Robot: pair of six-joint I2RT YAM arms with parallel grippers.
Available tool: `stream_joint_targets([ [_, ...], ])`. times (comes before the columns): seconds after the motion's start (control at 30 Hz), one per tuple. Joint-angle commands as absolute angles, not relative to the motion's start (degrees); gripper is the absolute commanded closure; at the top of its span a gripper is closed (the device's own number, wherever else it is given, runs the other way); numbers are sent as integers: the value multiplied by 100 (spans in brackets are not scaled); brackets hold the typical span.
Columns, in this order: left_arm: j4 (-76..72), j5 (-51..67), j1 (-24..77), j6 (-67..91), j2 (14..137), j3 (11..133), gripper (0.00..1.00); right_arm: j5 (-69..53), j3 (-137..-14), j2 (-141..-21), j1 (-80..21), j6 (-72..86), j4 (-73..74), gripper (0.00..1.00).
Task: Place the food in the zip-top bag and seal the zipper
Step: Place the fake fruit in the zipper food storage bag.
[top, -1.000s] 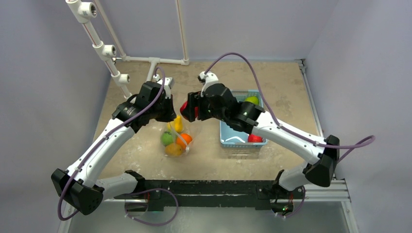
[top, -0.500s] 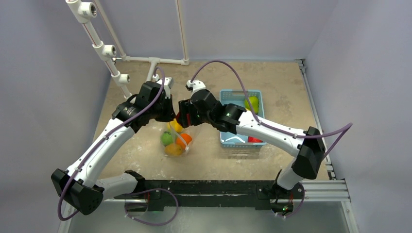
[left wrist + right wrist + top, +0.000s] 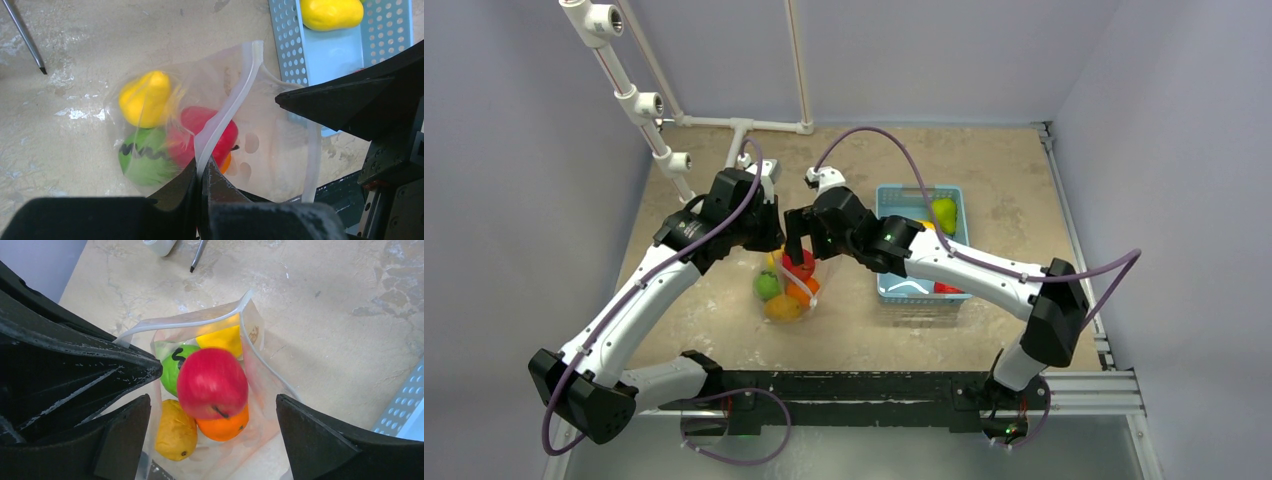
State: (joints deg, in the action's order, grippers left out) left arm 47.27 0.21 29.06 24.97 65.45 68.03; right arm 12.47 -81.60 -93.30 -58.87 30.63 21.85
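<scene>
Basket (image 3: 904, 288): toward the counter's (image 3: 1014, 170) right edge, a few fruits inside.
Zip-top bag (image 3: 260, 375): just left of the basket, midway between far and near edges, mouth gaping upward.
Right fingers (image 3: 325, 440): spread wide above the mouth, gripping nothing.
Left fingers (image 3: 175, 192): clamped on the zipper (image 3: 235, 95).
Food (image 3: 212, 382): red apple topmost in the bag, over orange, yellow and striped green pieces.

Top external — high above near edge, looking down over whole table (image 3: 1014, 170). Wrist cameras close, pointing steeply down from opposite sides — both share zip-top bag (image 3: 280, 150) mouth, seen small from top.
</scene>
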Motion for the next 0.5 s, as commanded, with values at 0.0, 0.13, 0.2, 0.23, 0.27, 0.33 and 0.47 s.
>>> stream_joint_targets([
  [0.0,4590,19,2918,2602,6444,6926,100,1390,-8247,-8966,-5906,3189,2193,4],
  [0.13,4578,26,2918,2593,6466,6918,100,1596,-8241,-8706,-5904,3302,2294,3],
  [0.2,4566,40,2925,2593,6477,6924,100,1759,-8256,-8574,-5906,3380,2372,3],
  [0.23,4552,49,2923,2599,6484,6926,100,1845,-8268,-8511,-5902,3435,2431,3],
  [0.27,4546,52,2924,2594,6490,6928,100,1950,-8295,-8461,-5896,3498,2528,3],
  [0.33,4540,68,2920,2593,6506,6928,100,2156,-8329,-8349,-5892,3626,2713,3],
  [0.47,4506,90,2919,2593,6524,6935,100,2463,-8289,-8121,-5782,3843,3055,4],
])
